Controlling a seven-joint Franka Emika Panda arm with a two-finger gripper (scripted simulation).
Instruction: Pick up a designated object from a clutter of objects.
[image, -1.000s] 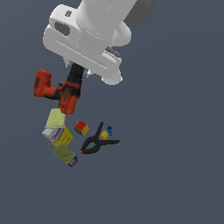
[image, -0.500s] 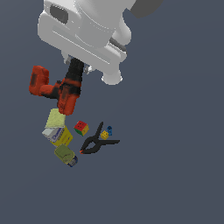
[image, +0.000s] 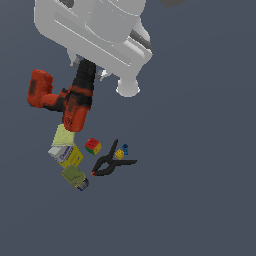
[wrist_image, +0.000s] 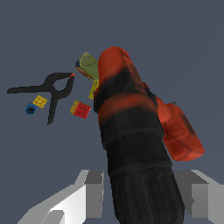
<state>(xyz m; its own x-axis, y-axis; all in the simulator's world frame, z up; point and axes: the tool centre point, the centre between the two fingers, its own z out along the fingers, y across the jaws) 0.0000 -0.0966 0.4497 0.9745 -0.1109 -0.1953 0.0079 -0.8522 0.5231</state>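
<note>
Red-orange cordless drill (image: 65, 100) hangs in the air, well above the grey surface (image: 200, 190), and the claw (image: 84, 82) is clamped on its black chuck end. In the wrist view the drill (wrist_image: 131, 131) fills the middle, black part between the two grey fingers (wrist_image: 94, 183), body pointing away toward the rest of the pile. I judge the step as the lift after the grasp: pick is done, object clear of the clutter.

Below it, on the surface, lie the other things, none touching the drill: yellow boxes (image: 65, 147), green can (image: 75, 177), coloured cube (image: 93, 146), black spring clamp (image: 111, 164) w/ red tip, small yellow block (image: 119, 154) and small blue block (image: 125, 149) just beside the clamp.

Next move, in my opinion, calls only for a steady hold. Grip sits at one end, heavy battery base (image: 37, 89) sticks out to the exterior view's left, so the drill could rotate or slip between the fingers if the arm moves too quick.
</note>
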